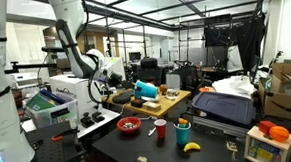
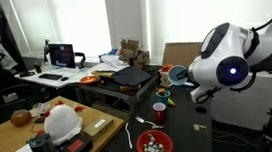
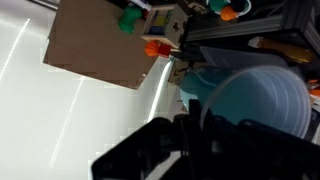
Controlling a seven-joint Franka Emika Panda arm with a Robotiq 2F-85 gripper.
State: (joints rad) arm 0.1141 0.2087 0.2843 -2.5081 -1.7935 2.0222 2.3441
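The gripper [image 3: 195, 128] has its jaws drawn together on the wall of a teal cup [image 3: 256, 98], which fills the wrist view at about two o'clock from the fingers; whether the pads pinch the rim or the side just below it cannot be told; in both exterior views the teal cup [image 1: 146, 89] hangs in the air off the end of the gripper [image 1: 124, 89], at three o'clock from it in the first and about nine o'clock in the second, above and clear of the black table [image 1: 214, 152]; a red bowl [image 1: 131, 124] lies at about seven o'clock below the cup, a red mug [image 1: 160, 130] at six o'clock, and a banana [image 1: 191, 146] at five o'clock, all well apart from it; judging from this, the pick-up and lift look done, while the cup rests on nothing yet, so setting it down and letting go remain.
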